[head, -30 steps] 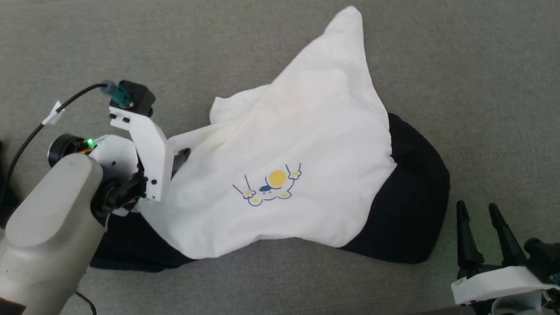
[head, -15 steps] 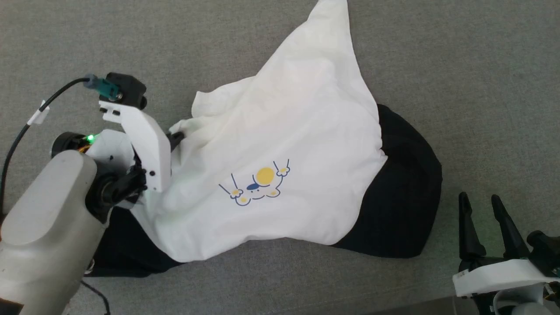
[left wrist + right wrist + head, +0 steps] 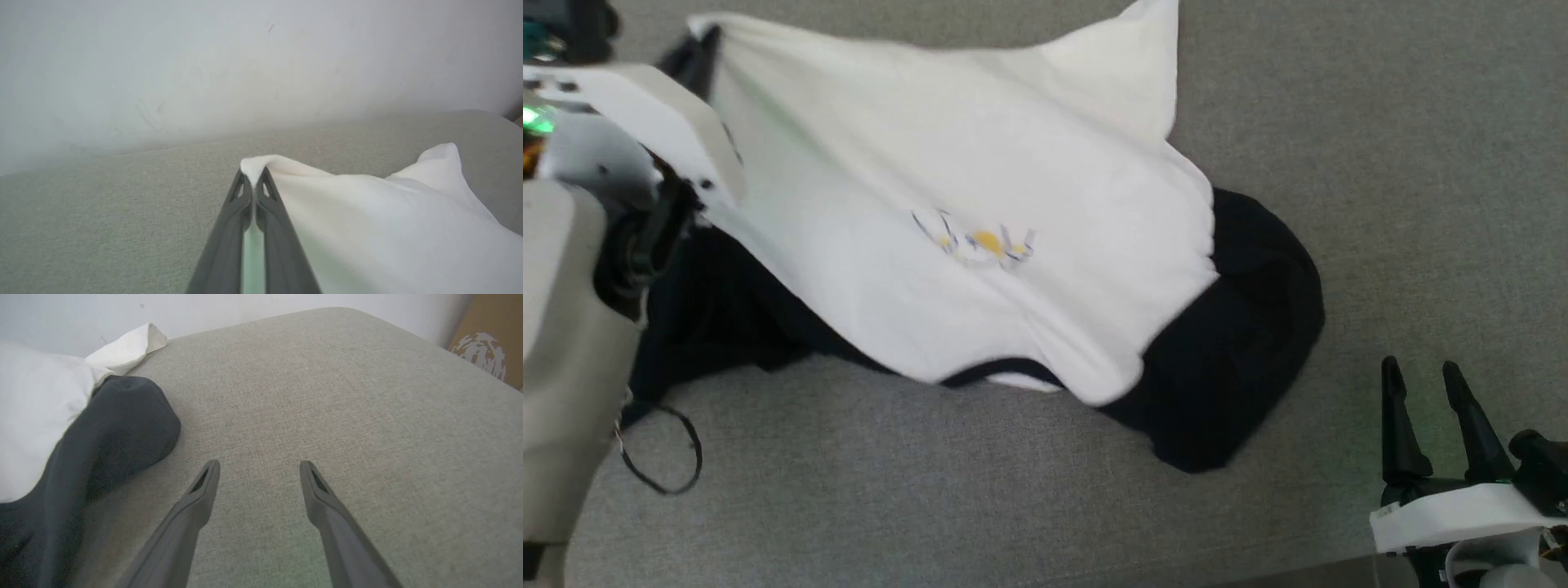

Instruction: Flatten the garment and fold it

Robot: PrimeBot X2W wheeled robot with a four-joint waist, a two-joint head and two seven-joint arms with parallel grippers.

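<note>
While the left end effector has its two fingers pressed together on a small tuck of white cloth, the garment hangs from that single point. It is stretched up toward the far left of the grey fabric surface. The rest of it lies across the left and middle of that surface. One black sleeve is bunched on the right, touching the surface, and more black cloth sits crumpled under the white body on the left. The chest print faces up and looks smeared.

The right end effector is at the near right with its fingers spread and nothing between them. It is apart from the sleeve.

The main risk, as I judge it, is the grip. The left wrist view shows only a thin pinch of hem at the fingertips, so a firm pull could draw the cloth out and drop the shirt in a heap. Nothing holds the opposite side down, so a one-sided pull may drag the whole shirt along instead of spreading it. That would leave the black cloth tucked underneath and the body creased. A loose dark cable loop lies just beside the left arm, near the garment's left edge. It could catch on the fabric if the arm sweeps back over it.
</note>
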